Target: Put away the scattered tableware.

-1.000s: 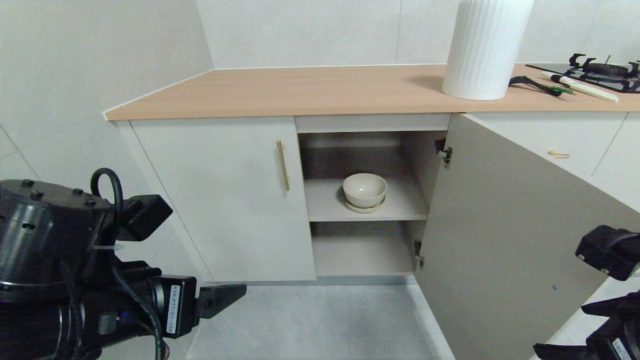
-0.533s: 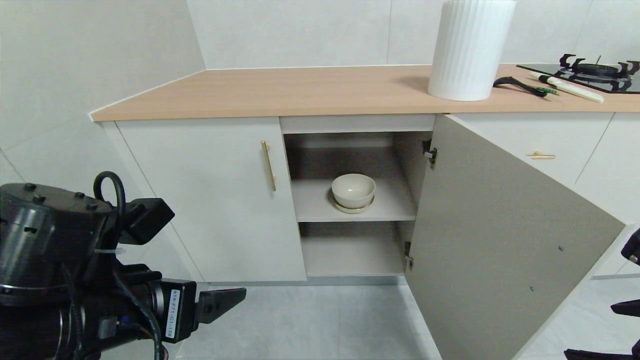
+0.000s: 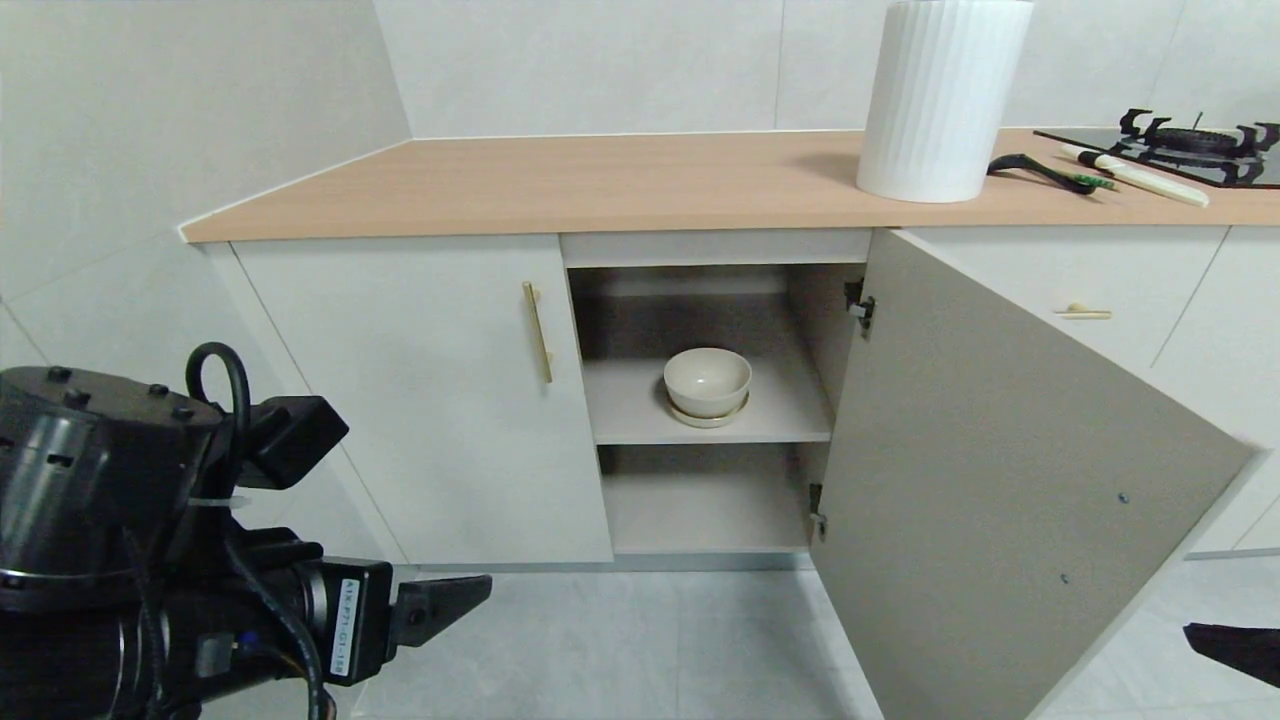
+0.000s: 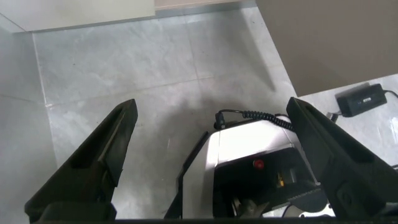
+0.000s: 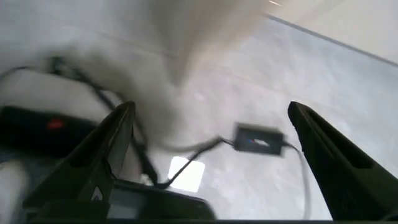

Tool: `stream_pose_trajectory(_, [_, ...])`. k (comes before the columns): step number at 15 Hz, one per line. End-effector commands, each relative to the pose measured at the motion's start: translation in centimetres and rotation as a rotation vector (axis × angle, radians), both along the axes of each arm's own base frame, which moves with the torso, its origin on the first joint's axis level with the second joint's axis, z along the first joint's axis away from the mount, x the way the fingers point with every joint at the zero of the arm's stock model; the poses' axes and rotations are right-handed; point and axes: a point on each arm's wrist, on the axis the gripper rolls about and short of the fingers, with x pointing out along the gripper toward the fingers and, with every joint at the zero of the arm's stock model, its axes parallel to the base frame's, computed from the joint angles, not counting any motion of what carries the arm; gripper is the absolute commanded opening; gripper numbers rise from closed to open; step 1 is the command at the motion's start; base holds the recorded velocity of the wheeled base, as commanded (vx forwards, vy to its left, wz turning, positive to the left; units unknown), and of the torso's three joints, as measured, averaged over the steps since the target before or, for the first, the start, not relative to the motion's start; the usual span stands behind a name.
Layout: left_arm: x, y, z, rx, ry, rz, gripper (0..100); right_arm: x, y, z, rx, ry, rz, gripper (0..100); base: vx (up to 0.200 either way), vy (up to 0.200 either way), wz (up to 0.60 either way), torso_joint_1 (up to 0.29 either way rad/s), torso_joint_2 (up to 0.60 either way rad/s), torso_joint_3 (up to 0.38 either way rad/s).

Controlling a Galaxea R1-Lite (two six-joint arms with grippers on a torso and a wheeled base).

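A beige bowl (image 3: 707, 378) sits on a small beige plate (image 3: 707, 416) on the upper shelf (image 3: 630, 405) of the open cabinet. My left gripper (image 4: 211, 106) hangs low at the left, well in front of the cabinet and above the floor tiles. It is open and holds nothing; one of its fingers (image 3: 440, 605) points toward the cabinet. My right gripper (image 5: 211, 107) is open over the floor, empty, its dark tip (image 3: 1235, 650) at the lower right beyond the open door.
The cabinet's right door (image 3: 1000, 470) stands swung wide open between the arms. The left door (image 3: 420, 400) is closed, with a gold handle (image 3: 538, 332). On the wooden counter (image 3: 600, 180) stand a tall white ribbed cylinder (image 3: 940, 100), utensils (image 3: 1100, 175) and a stove (image 3: 1195, 140).
The head camera shifted, so the cabinet sits further left in the picture. My right gripper has moved up and to the right, almost out of the head view. The left arm has not moved.
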Motion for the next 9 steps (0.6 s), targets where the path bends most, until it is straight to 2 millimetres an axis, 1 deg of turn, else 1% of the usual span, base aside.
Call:
stream_pose_trajectory(1, [0.0,0.0,0.0,0.001,0.001,0.000,100,0.5,-1.3,-0.1,-0.040,0.013,-0.089,100,0.000,0.000,0.00,0.000,0.00,0.000])
stream_pose_trajectory(5, [0.0,0.0,0.0,0.001,0.001,0.000,100,1.2,-2.2,-0.2,-0.061,0.027,-0.158,100,0.000,0.000,0.00,0.000,0.00,0.000])
stream_pose_trajectory(8, [0.0,0.0,0.0,0.001,0.001,0.000,100,2.7,-3.2,-0.4,-0.059,0.014,-0.243,100,0.000,0.000,0.00,0.000,0.00,0.000])
stream_pose_trajectory(9, [0.0,0.0,0.0,0.001,0.001,0.000,100,3.7,-3.7,-0.5,-0.053,0.002,-0.284,100,0.000,0.000,0.00,0.000,0.00,0.000])
